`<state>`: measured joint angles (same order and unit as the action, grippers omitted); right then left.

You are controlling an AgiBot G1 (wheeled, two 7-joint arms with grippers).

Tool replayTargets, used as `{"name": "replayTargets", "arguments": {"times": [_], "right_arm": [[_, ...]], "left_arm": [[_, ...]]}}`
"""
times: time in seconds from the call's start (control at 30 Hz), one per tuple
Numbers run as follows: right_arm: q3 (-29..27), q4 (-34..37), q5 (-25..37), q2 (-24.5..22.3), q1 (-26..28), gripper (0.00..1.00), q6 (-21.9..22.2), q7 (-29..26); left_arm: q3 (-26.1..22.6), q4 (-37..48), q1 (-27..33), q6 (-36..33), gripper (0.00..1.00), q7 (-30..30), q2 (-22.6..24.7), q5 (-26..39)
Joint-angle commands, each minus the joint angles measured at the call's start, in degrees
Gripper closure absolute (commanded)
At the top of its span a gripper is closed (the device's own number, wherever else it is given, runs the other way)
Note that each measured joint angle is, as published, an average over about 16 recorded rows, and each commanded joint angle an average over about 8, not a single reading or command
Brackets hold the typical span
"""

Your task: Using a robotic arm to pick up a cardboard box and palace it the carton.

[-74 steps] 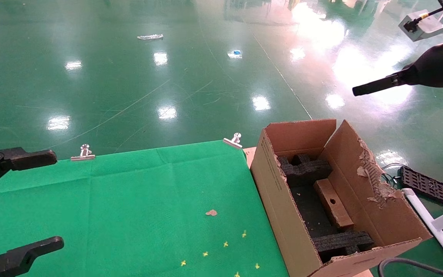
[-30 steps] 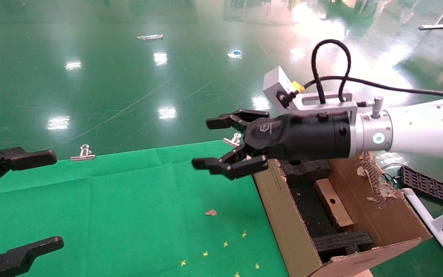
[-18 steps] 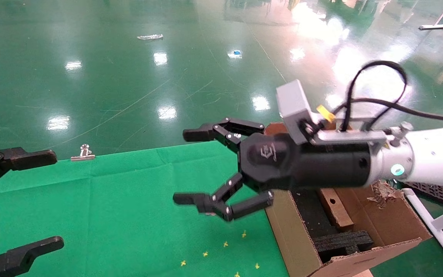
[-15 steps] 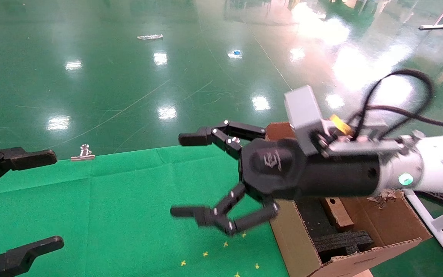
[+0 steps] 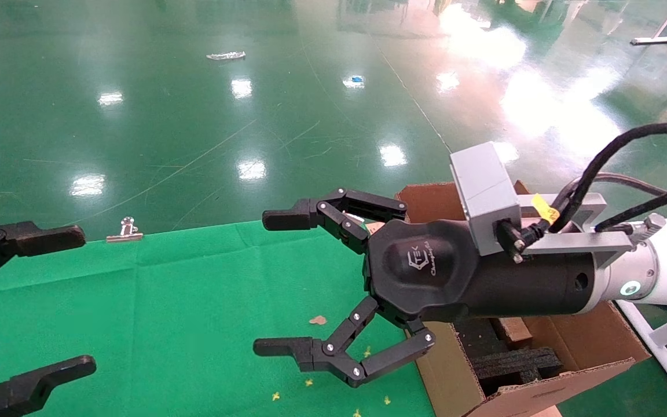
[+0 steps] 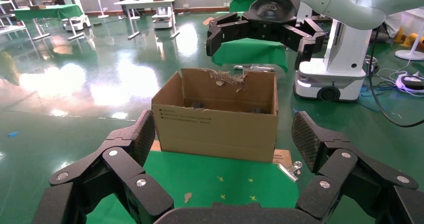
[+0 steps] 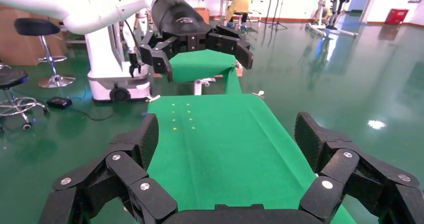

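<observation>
Glossy green floor (image 5: 206, 116) fills my head view, with a green cloth-covered table (image 5: 165, 313) in the foreground. My right gripper (image 5: 275, 284) hangs over the right part of that cloth with its fingers (image 5: 287, 219) spread wide and nothing between them. It sits on the robotic arm (image 5: 666, 272), whose black wrist housing carries a grey camera block (image 5: 484, 194) and a looping black cable (image 5: 634, 153). The arm reaches in from the right and crosses above the carton (image 5: 542, 370).

The carton stands at the table's right edge with its top open, and black foam blocks (image 5: 516, 365) show inside it near the front wall. The cardboard box (image 5: 512, 329) lies inside the carton, just behind that foam; only a small corner of it shows beneath the wrist housing. In the left wrist view the carton (image 6: 215, 119) shows a ragged torn flap at its far rim.

My left gripper (image 5: 26, 307) is parked at the left edge of the table, fingers spread and empty. A scrap of cardboard (image 5: 318, 319) and small yellow marks (image 5: 309, 382) lie on the cloth near the right gripper's lower finger. A metal clip (image 5: 125, 230) pins the cloth's far edge.
</observation>
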<state>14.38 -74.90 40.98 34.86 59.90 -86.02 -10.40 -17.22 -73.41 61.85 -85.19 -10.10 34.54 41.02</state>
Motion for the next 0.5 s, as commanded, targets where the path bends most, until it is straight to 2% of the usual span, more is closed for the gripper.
{"name": "replayTargets", "arguments": {"times": [0.03, 0.5], "right_arm": [[0.32, 0.27, 0.15, 0.02, 0.32, 0.00, 0.05, -0.08], [1.25, 1.03, 0.65, 0.09, 1.26, 0.00, 0.26, -0.28]], "left_arm": [[0.00, 0.00, 0.00, 0.00, 0.00, 0.00, 0.00, 0.00], [0.00, 0.00, 0.00, -0.01, 0.00, 0.00, 0.00, 0.00]]}}
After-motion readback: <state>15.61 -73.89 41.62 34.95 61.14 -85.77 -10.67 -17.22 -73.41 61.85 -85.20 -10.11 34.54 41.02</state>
